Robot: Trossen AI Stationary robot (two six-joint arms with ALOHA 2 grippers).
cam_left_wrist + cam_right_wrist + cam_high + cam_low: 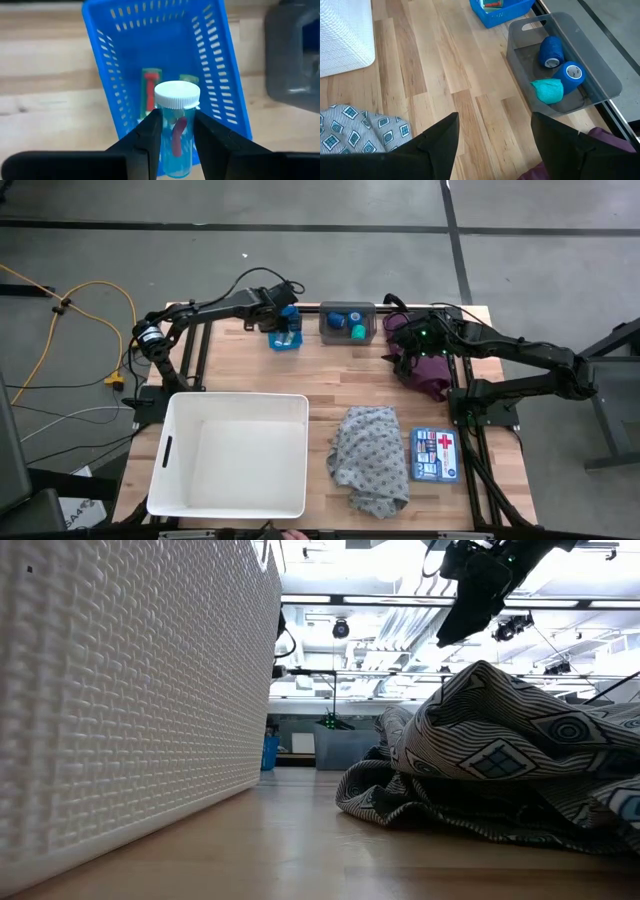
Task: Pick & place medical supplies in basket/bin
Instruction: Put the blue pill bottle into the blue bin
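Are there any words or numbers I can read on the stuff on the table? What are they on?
Red cross sign, no letters: on the white and blue first-aid box by the grey patterned cloth.
Small print on that box: too small to read.
Vial in the left gripper: no readable label.
Tape rolls, white tub: no writing seen.
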